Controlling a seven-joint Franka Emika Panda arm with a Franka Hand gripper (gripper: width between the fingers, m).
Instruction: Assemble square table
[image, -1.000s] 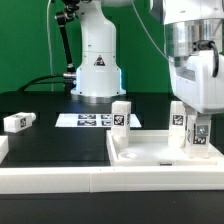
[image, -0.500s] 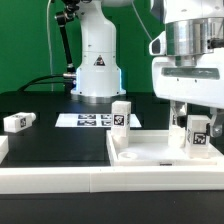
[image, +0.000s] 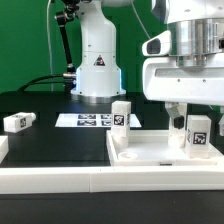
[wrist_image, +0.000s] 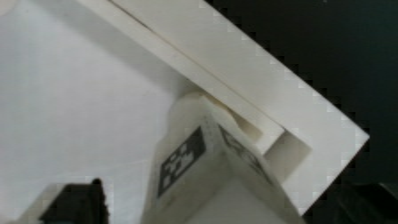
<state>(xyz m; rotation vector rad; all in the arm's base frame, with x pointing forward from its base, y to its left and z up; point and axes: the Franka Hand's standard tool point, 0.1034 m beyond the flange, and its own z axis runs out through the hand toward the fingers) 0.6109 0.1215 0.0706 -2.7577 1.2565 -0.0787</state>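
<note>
The white square tabletop (image: 150, 160) lies at the front of the exterior view, towards its right. A tagged white leg (image: 121, 114) stands upright at its far left corner. Another tagged leg (image: 198, 133) stands at its right side, under my gripper (image: 197, 118). A third tagged leg (image: 178, 121) shows just behind it, shaded by the hand. A loose leg (image: 17, 121) lies on the black table at the left. In the wrist view the leg (wrist_image: 222, 165) stands on the tabletop (wrist_image: 71, 90) between my gripper's (wrist_image: 214, 205) spread fingers (wrist_image: 71, 200), with a gap showing.
The marker board (image: 88, 120) lies flat in front of the robot's white base (image: 97, 70). A long white rail (image: 60, 180) borders the table's front edge. A black cable runs behind at the exterior view's left.
The hand has turned about its upright axis above the right leg, from narrow side-on to broad face-on. The legs and tabletop stay in place.
</note>
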